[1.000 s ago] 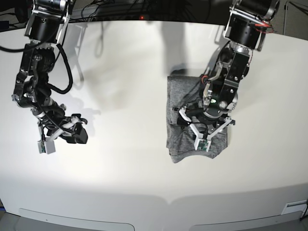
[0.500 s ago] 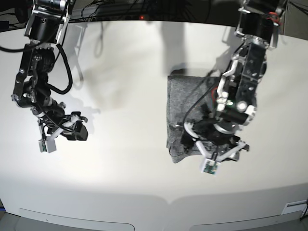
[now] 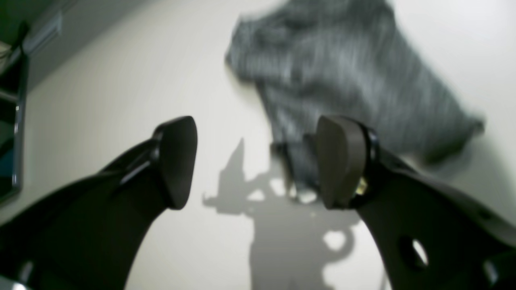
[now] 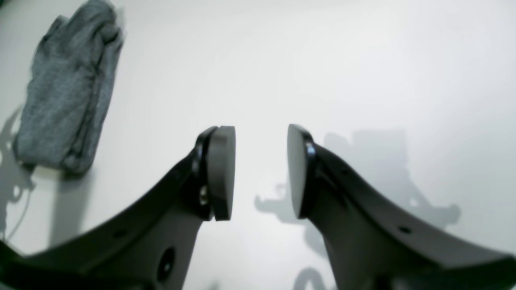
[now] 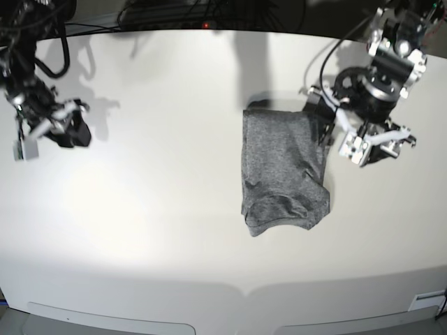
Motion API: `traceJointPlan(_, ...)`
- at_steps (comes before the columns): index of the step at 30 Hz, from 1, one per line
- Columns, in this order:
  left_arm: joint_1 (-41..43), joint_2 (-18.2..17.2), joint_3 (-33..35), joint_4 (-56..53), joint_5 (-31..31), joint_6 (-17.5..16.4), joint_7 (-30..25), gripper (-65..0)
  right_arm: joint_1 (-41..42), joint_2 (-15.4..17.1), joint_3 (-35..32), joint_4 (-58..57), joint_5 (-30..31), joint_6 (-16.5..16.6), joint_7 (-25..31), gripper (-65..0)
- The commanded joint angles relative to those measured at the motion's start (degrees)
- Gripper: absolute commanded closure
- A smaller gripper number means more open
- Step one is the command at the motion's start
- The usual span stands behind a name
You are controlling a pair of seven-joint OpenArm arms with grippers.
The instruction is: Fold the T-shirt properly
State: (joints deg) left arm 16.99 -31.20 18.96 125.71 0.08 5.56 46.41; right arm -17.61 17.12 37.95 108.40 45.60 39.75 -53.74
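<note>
The T-shirt (image 5: 283,171) lies folded into a compact, roughly rectangular bundle on the white table (image 5: 160,230), right of centre in the base view. Its long axis runs from the far side toward the near edge. The near end bulges and shows a curved fold line; the far left corner lifts slightly. The fabric surface is wrinkled.

The left gripper (image 5: 377,143) hangs above the table just to the right of the T-shirt in the base view, clear of the fabric. In the left wrist view the left gripper (image 3: 256,161) has its jaws spread wide, with nothing between them. The T-shirt (image 3: 346,76) appears blurred beyond the fingertips, and the gripper's shadow falls on the table beneath.

The right gripper (image 5: 52,129) is at the far left of the base view, well apart from the T-shirt. In the right wrist view the right gripper (image 4: 261,171) has its jaws parted by a moderate gap, and only bare table shows between them. The T-shirt (image 4: 66,88) lies at the upper left corner of that view.
</note>
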Motion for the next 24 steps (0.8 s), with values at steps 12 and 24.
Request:
traceJointPlan(12, 25.6, 0.1, -10.5, 5.3, 6.5, 5.4, 2.1, -44.7, -24.6, 0.9, 20.0, 13.3, 19.4, 0.3, -10.0, -22.2)
traceJointPlan(24, 46.1, 7.0, -15.9, 4.4, 4.5, 5.6, 0.1, -44.6, -43.6, -0.4, 18.0, 11.9, 20.3, 0.3, -10.2, -22.2)
